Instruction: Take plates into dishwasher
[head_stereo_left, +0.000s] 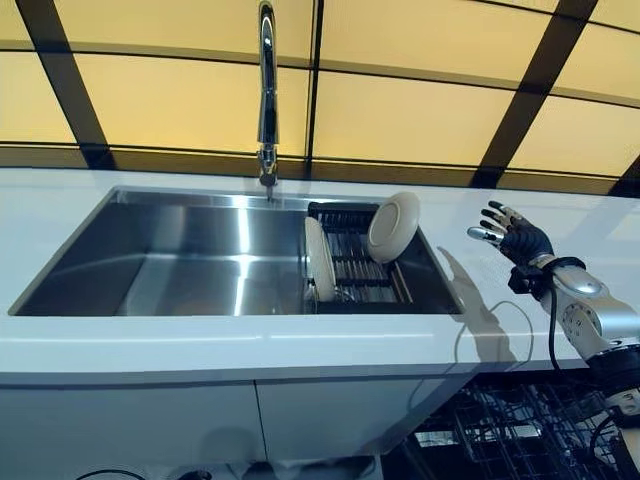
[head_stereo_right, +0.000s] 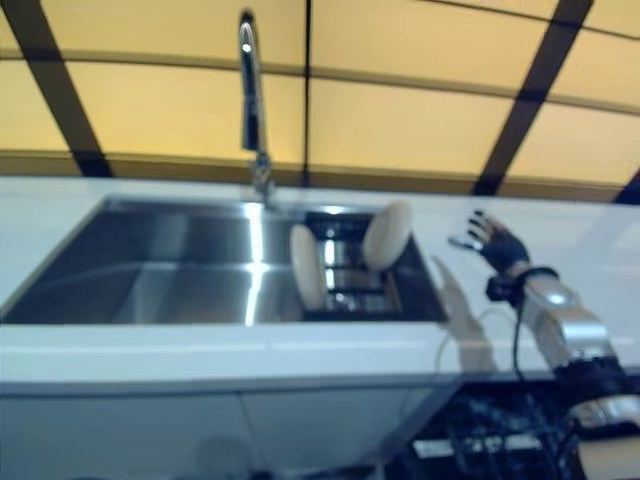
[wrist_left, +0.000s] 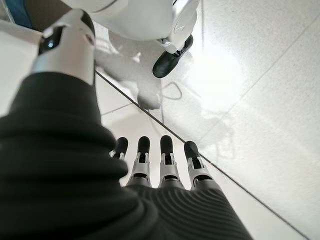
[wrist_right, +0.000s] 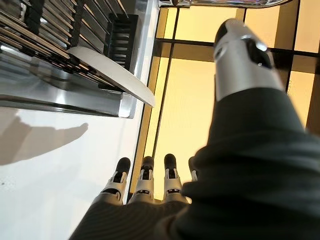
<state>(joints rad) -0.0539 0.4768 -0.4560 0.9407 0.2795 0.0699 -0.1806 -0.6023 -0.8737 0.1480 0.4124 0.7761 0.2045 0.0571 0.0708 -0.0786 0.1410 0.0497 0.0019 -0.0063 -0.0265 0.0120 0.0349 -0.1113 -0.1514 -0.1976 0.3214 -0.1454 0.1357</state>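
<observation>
My left hand (wrist_left: 165, 165) hangs over the floor (wrist_left: 260, 100), fingers straight, holding nothing. In the sink (head_stereo_left: 180, 250) under the tap (head_stereo_left: 267, 90), the dark rack (head_stereo_left: 350, 262) fills the right end — one white plate (head_stereo_left: 320, 260) stands on edge at its left side, another plate (head_stereo_left: 393, 226) leans at its back right corner. My right hand (head_stereo_left: 510, 235) hovers above the counter (head_stereo_left: 300, 345) right of the sink, fingers spread, empty. The dishwasher basket (head_stereo_left: 500, 425) shows below the counter's front right edge.

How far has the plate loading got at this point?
Nothing looks loaded yet. Both white plates, the upright plate and the leaning plate, stand in the dish rack inside the sink. The right hand hovers open above the counter beside the sink, holding nothing. The left hand hangs open over the floor. Both plates remain.
</observation>
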